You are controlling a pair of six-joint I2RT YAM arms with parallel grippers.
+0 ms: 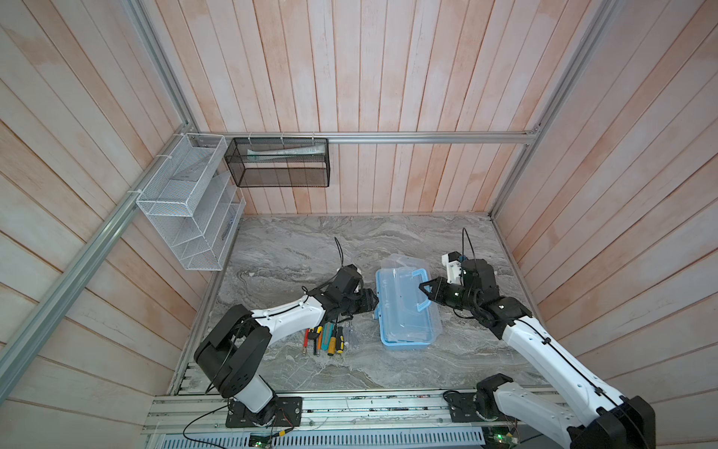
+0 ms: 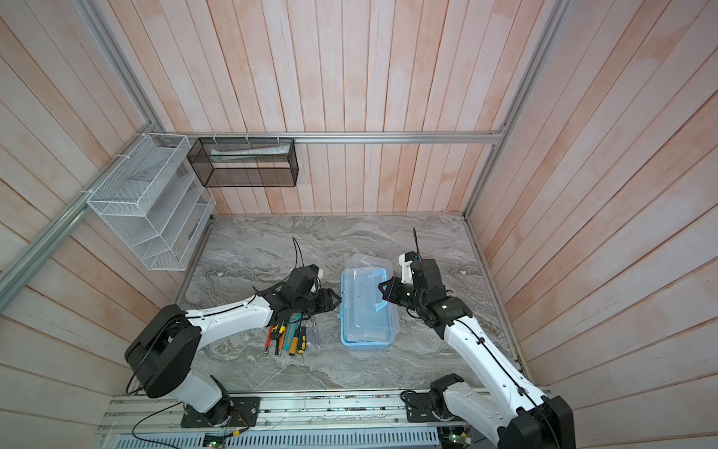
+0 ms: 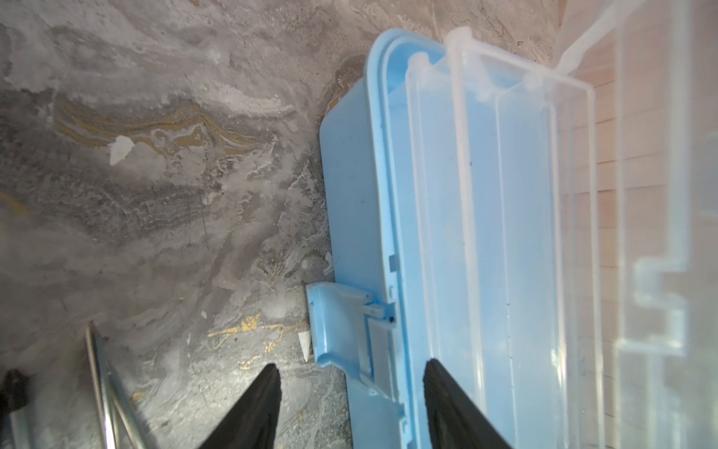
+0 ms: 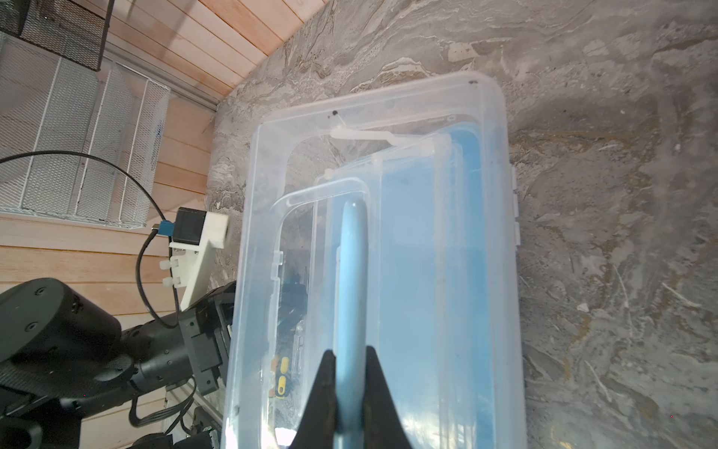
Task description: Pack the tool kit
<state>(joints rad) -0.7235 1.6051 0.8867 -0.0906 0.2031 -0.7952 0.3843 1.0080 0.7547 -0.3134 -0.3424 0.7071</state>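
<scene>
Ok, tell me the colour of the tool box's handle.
Light blue; the handle shows best in the right wrist view.

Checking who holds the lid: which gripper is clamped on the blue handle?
The right gripper: its fingers pinch the blue handle. The left gripper has its fingers apart, straddling the wall of the blue box beside its latch.

tools (image 2: 289, 337) beside light blue box (image 2: 365, 343)
</scene>
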